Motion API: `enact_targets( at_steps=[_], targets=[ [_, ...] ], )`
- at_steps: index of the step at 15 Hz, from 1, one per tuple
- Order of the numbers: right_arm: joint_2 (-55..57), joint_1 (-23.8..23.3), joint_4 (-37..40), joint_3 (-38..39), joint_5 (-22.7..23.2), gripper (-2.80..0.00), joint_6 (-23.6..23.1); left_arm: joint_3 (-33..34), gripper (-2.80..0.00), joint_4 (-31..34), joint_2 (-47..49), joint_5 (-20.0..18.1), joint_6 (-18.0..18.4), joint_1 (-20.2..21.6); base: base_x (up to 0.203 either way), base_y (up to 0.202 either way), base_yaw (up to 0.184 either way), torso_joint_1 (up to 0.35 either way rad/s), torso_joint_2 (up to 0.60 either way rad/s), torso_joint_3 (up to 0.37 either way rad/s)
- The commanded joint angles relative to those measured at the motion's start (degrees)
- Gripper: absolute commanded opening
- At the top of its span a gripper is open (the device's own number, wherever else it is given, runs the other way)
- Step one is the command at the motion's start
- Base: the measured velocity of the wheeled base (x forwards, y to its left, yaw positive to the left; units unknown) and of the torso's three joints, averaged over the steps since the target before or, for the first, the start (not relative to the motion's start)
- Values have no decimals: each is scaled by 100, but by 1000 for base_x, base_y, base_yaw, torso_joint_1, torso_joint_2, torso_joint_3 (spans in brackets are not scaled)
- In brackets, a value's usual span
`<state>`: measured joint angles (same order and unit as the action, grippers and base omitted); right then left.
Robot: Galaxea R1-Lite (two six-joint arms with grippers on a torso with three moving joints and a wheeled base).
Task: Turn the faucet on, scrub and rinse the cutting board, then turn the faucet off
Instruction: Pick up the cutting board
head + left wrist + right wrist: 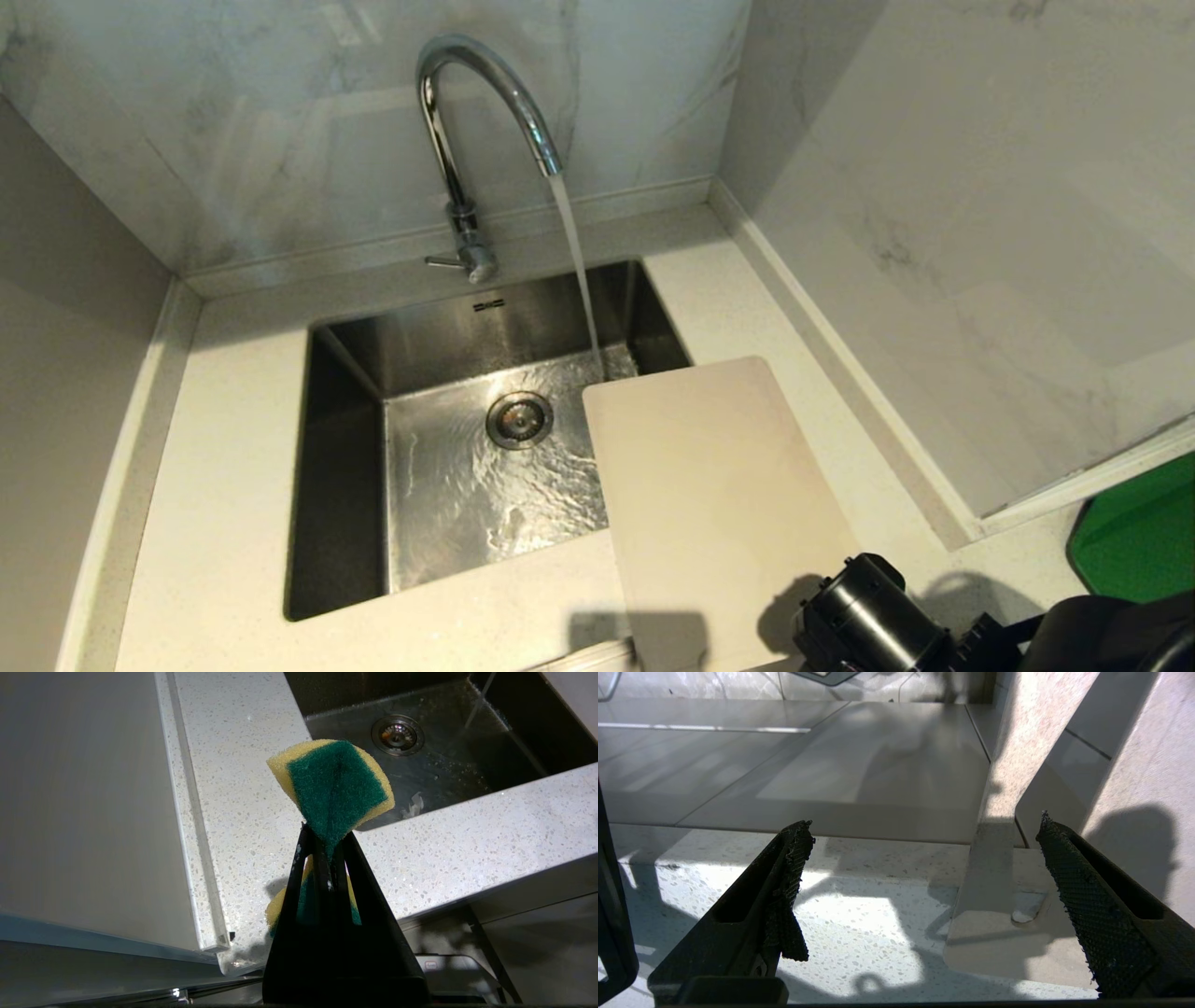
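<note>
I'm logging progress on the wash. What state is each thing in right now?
faucet: on, water running into the sink.
cutting board: flat on the counter, one end over the sink, not held.
sponge: pinched in the left pincer.
right pincer: open, empty, near the board's slotted end.

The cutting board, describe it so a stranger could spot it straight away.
Find the steel sink under the running chrome faucet. Over its right rim lies the cream plastic cutting board, a thin rounded rectangle. The only other board is bright green, far right.
</note>
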<state>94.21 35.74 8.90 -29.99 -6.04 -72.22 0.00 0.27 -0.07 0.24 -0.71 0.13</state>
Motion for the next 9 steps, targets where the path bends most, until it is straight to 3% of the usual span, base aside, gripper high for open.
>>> enact_targets(
  at_steps=[1, 9],
  targets=[
    [165, -5, -89, 7, -20, 0, -27, 18, -280, 0, 7, 2, -3, 1, 0, 0, 0, 0, 0, 0],
    [618, -6, -468, -14, -32, 0, -23, 18, -280, 0, 7, 2, -5, -1, 0, 0, 0, 0, 0, 0]
  ],
)
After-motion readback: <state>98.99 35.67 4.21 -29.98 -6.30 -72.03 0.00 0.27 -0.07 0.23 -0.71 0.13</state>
